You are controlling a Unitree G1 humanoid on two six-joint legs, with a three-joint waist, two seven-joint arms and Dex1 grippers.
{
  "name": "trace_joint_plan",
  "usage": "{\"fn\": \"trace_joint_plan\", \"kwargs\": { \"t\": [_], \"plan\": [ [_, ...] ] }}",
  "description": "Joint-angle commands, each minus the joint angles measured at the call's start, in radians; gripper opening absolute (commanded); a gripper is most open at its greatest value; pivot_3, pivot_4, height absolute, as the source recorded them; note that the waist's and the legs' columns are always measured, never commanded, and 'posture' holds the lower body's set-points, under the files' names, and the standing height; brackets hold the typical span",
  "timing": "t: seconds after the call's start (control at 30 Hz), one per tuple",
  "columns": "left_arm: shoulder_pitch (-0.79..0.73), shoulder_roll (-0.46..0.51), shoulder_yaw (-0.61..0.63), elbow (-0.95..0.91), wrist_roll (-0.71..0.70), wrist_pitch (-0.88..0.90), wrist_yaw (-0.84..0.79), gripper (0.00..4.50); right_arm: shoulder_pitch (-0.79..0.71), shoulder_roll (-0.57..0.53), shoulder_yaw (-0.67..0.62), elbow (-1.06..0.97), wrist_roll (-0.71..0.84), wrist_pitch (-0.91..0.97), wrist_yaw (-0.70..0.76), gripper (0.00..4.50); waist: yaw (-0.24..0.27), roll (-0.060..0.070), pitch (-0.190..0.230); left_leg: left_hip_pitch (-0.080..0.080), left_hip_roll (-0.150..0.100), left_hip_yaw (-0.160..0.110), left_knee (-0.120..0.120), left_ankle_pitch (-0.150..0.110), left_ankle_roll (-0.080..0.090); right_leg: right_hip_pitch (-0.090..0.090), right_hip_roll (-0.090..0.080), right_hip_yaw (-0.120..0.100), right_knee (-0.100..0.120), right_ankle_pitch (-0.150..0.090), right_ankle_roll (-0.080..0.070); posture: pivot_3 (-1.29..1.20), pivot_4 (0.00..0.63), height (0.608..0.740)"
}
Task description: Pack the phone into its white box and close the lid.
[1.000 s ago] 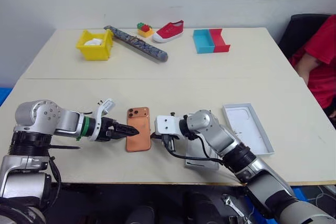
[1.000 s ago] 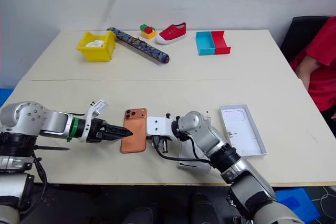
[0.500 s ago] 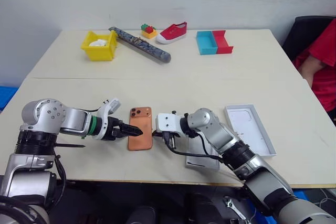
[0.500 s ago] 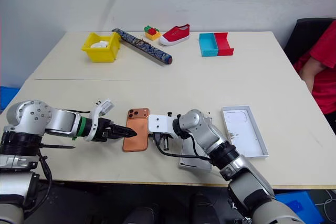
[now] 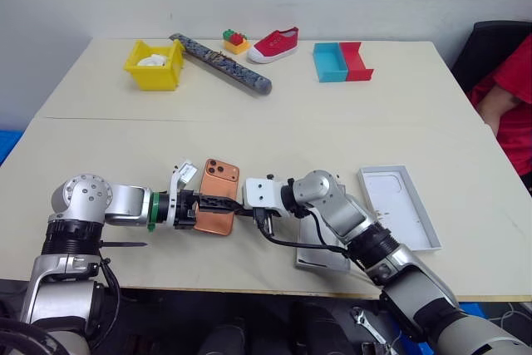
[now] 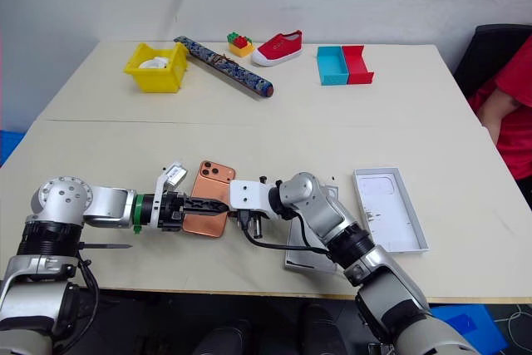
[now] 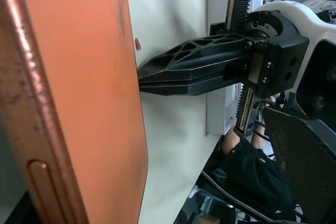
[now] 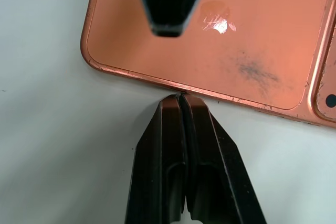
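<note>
Left hand [image 5: 218, 204]: fingers spread wide, one above and one below the phone [image 5: 217, 208], straddling it from the robot's left; whether the fingers press on it cannot be told. Right hand [image 8: 181, 103]: fingers pressed shut with nothing between them, tips set against the phone's long edge on the robot's right side. Phone: copper-orange, back upward with the camera cluster at its far end, at the near middle of the surface [image 5: 274, 122], between the two hands, its long edge on the robot's left side lifted off the surface. White box [image 5: 320, 248]: at the near edge of the surface, just right of the phone, largely covered by the right arm. Lid [image 5: 397, 204]: open side up, all-white inside, lying flat to the right of the box and apart from it. Far side of the surface, left to right: yellow bin [image 5: 153, 64] with something white inside; long dark patterned roll [image 5: 220, 63] lying at a slant; small stack of toy bricks [image 5: 233, 40]; red shoe [image 5: 273, 44]; blue tray [image 5: 330, 62] touching a red tray [image 5: 357, 61]. Right margin: a person in a red top [image 5: 511, 97], seated beside the surface.
</note>
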Motion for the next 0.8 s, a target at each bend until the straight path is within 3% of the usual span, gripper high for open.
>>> {"fn": "trace_joint_plan", "kwargs": {
  "t": [0.03,0.17,0.3,0.43,0.6,0.7,0.8],
  "plan": [
    [0.017,0.022,-0.010,0.016,0.030,0.011,-0.021,3.96,0.002,-0.002,0.008,-0.015,-0.002,-0.002,0.001,0.00,-0.001,-0.001,0.001,0.000,0.000,0.000,0.000,0.000,0.000,0.000,0.000,0.000,0.000,0.000,0.000,0.00,0.150,0.740],
    [0.014,0.058,-0.011,0.007,0.020,0.011,-0.067,2.72,0.011,-0.015,-0.006,-0.037,0.005,-0.011,-0.005,0.00,-0.003,-0.005,0.002,-0.002,0.001,0.000,-0.001,0.000,0.000,-0.003,0.001,0.000,0.001,0.000,0.000,0.00,0.150,0.740],
    [0.016,0.092,-0.017,-0.005,0.008,0.011,-0.111,1.46,0.027,-0.034,-0.033,-0.103,0.035,-0.006,0.003,0.00,-0.003,-0.007,0.002,-0.016,0.000,0.000,0.003,0.001,0.000,-0.017,0.001,0.000,0.006,0.000,-0.001,0.00,0.150,0.740],
    [0.015,0.120,-0.009,-0.024,-0.012,0.011,-0.170,0.17,0.064,-0.084,-0.095,-0.273,0.114,0.048,0.023,0.00,0.000,-0.008,0.003,-0.018,0.000,0.000,0.002,0.001,0.001,-0.018,0.001,0.000,0.004,0.000,-0.001,0.00,0.150,0.740],
    [0.022,0.108,0.032,-0.117,-0.033,0.011,-0.257,0.11,0.151,-0.179,-0.253,-0.568,0.263,0.253,0.006,0.00,0.002,-0.011,0.005,-0.019,0.001,-0.001,0.001,0.001,0.002,-0.017,0.000,0.000,0.000,0.000,0.000,0.00,0.150,0.740],
    [0.031,0.090,0.019,-0.187,-0.054,0.011,-0.293,0.11,0.219,-0.265,-0.373,-0.741,0.376,0.417,0.002,0.58,0.009,-0.011,0.006,-0.021,0.000,-0.003,0.001,0.001,0.002,-0.017,0.000,0.001,-0.001,0.000,0.000,0.00,0.150,0.740],
    [0.027,0.000,-0.016,-0.265,-0.069,0.011,-0.275,0.11,0.387,-0.397,-0.581,-0.971,0.530,0.577,0.010,1.49,0.027,-0.011,0.007,-0.022,0.000,-0.003,0.001,0.000,0.003,-0.017,0.000,0.002,-0.003,0.000,0.000,0.00,0.150,0.740]
  ]
}}
